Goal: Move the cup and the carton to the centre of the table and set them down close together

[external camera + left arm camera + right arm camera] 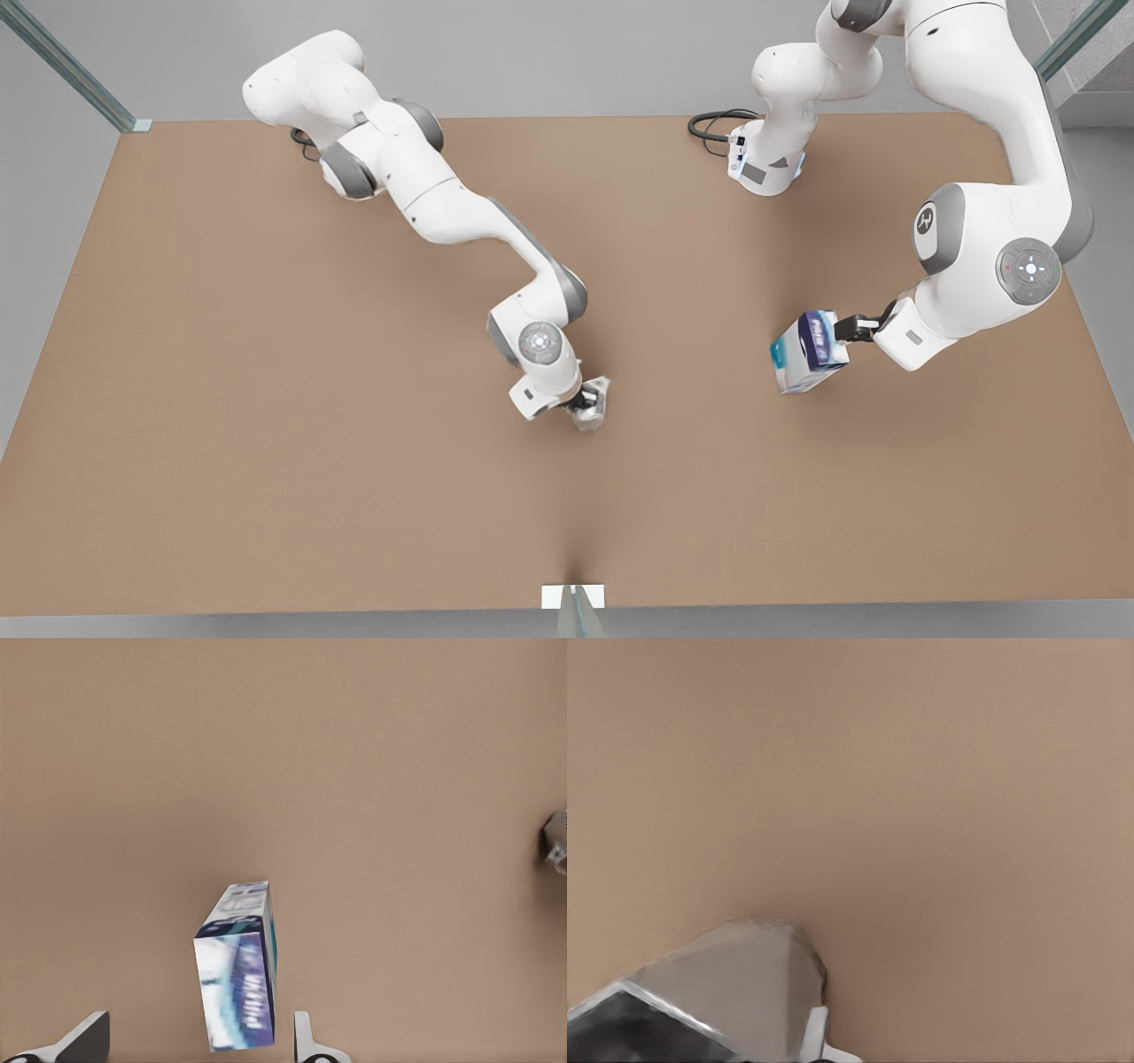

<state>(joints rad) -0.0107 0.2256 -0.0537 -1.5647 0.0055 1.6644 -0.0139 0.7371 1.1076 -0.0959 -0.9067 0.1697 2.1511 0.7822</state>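
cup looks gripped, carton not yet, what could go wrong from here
The carton stands between the left gripper's open fingers, so it might topple when they close. The right gripper holds the cup by one side; it could slip. A wide stretch of table separates them, and closing it risks a bump.

Light was soft and even, pretty bright all over, with no glare on the matte table [266, 399]. Shadows were faint and blurry-edged: a darker smudge showed under the cup [595, 403] and a vague band ran toward the near edge. The carton [239, 970] print looked smeared in the left wrist view.
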